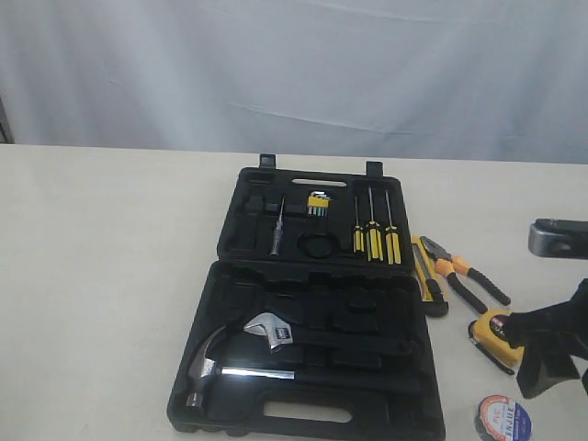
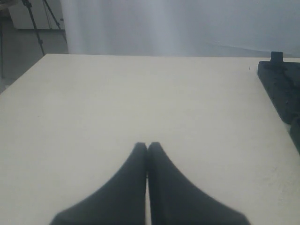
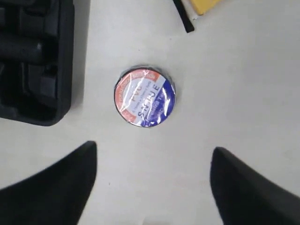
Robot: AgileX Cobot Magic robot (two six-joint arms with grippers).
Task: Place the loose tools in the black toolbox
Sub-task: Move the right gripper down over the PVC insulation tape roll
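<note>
The left of the exterior view is bare cream table (image 1: 101,276). The left gripper (image 2: 147,151) shows only in its own wrist view. Its two black fingers are pressed together with nothing between them, over bare tabletop. An edge of the black toolbox (image 1: 241,276) shows off to one side, well apart from it.

The toolbox lies open in the middle of the frame, its two halves flat, one behind the other. In the near half rest a steel claw hammer (image 1: 204,366) and a wrench (image 1: 269,331). In the far half three yellow-black screwdrivers (image 1: 373,241) sit in their recesses, with hex keys (image 1: 318,204) near them.

Just right of the case, on the table, the yellow-black utility knife (image 1: 428,277) lies beside the orange-and-black-handled pliers (image 1: 467,277). Nearer the camera is the yellow tape measure (image 1: 494,333), partly hidden by the dark right arm (image 1: 556,344) at the right edge. At the lower right the black tape roll (image 1: 503,419) lies flat, label up, apart from the case.

The right gripper (image 3: 153,147) hangs over that roll with its fingers spread wide and holding nothing. In the right wrist view the roll lies just beyond the fingertips, in line with the gap and touching neither. A corner of the tape measure lies farther on, and the toolbox's corner is off to one side.
</note>
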